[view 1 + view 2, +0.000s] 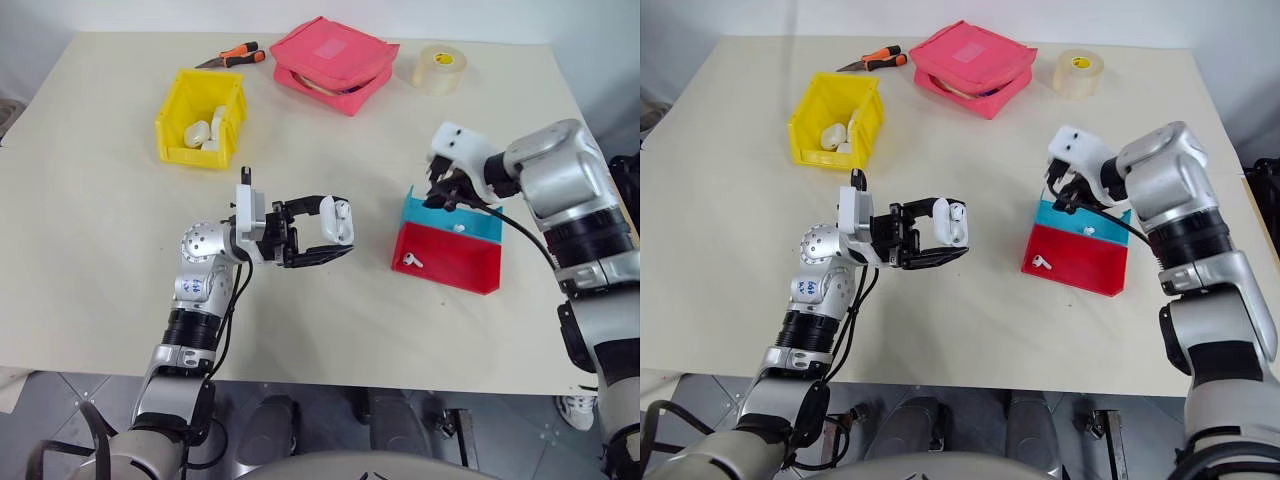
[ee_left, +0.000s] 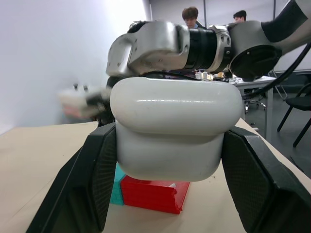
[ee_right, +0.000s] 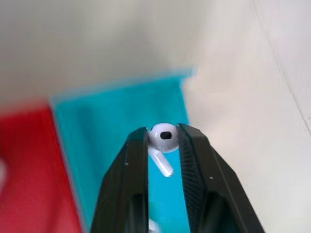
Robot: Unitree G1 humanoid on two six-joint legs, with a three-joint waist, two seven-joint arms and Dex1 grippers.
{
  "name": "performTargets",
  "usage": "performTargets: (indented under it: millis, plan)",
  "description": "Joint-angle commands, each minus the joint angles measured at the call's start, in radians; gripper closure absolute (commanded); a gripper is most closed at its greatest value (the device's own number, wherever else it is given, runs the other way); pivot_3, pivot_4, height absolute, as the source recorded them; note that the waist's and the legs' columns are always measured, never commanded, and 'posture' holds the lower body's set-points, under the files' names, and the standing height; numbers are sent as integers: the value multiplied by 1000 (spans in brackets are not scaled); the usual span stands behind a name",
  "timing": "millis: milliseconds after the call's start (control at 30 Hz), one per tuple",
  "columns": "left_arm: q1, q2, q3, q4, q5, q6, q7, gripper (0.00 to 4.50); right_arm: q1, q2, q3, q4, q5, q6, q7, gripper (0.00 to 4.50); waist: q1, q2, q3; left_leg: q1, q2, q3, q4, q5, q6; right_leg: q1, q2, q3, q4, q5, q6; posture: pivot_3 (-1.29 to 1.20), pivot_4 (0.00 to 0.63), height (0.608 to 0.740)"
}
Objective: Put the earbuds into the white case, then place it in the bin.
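My left gripper (image 1: 335, 236) is shut on the white case (image 1: 340, 219), holding it above the middle of the table. In the left wrist view the case (image 2: 175, 128) sits between both black fingers. To the right, my right gripper (image 1: 447, 196) hangs over the blue tray (image 1: 440, 216), shut on one of the earbuds (image 3: 165, 136), whose stem pokes out between the fingertips. A second earbud (image 1: 411, 260) lies in the red tray (image 1: 455, 268). A small white piece (image 1: 458, 227) lies in the blue tray. The yellow bin (image 1: 171, 112) stands at the back left.
Several white items (image 1: 205, 130) lie inside the bin. A pink zip pouch (image 1: 332, 60), a roll of tape (image 1: 440, 68) and orange-handled pliers (image 1: 236, 55) lie along the table's far edge. Two people (image 2: 190, 14) show in the background of the left wrist view.
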Motion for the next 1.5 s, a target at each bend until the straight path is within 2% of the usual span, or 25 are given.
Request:
performTargets:
  millis: [33,133,300,433,533,1067,1300,1500]
  plan:
    - [-36,-2,8,16,-18,-20,-27,1690,85,28,-175,-298,152,193,-35,4008,1,0,0,0,0,-1,1,0,0,0,0,-1,0,0,0,0,150,740]
    - [-65,-10,8,61,-16,-28,-53,1690,206,74,-299,-559,285,384,-64,4008,4,0,0,-1,0,-3,2,0,0,0,-1,-4,1,0,0,0,150,740]
    - [-103,-23,2,119,-14,-34,-95,1690,293,279,-478,-852,431,651,-180,4008,2,0,0,-1,-1,-4,2,0,0,1,-1,-5,2,0,-1,0,150,740]
    - [-128,-31,-1,152,-11,-31,-123,1690,325,439,-574,-991,477,712,-287,4008,1,0,0,0,-1,-4,2,0,0,0,-1,-5,4,0,-1,0,150,740]
    - [-140,-31,0,167,-11,-28,-141,1690,342,493,-603,-1043,506,710,-346,4008,1,0,0,0,-2,-4,2,0,0,0,-2,-6,4,0,-1,0,150,740]
    - [-170,-27,4,197,-6,-14,-169,1690,381,602,-695,-1137,709,713,-524,4008,-3,0,0,2,-2,-3,1,0,0,0,-1,-8,5,0,-2,0,150,740]
    - [-192,-29,6,189,-10,1,-165,1690,449,636,-664,-1157,765,695,-591,4008,-3,0,0,2,-2,-2,1,0,0,0,-1,-8,5,0,-2,0,150,740]
    - [-197,-33,15,178,-23,16,-162,1690,518,618,-625,-1157,805,642,-626,4008,-3,0,0,2,-2,-2,0,0,0,0,-1,-8,5,0,-2,0,150,740]
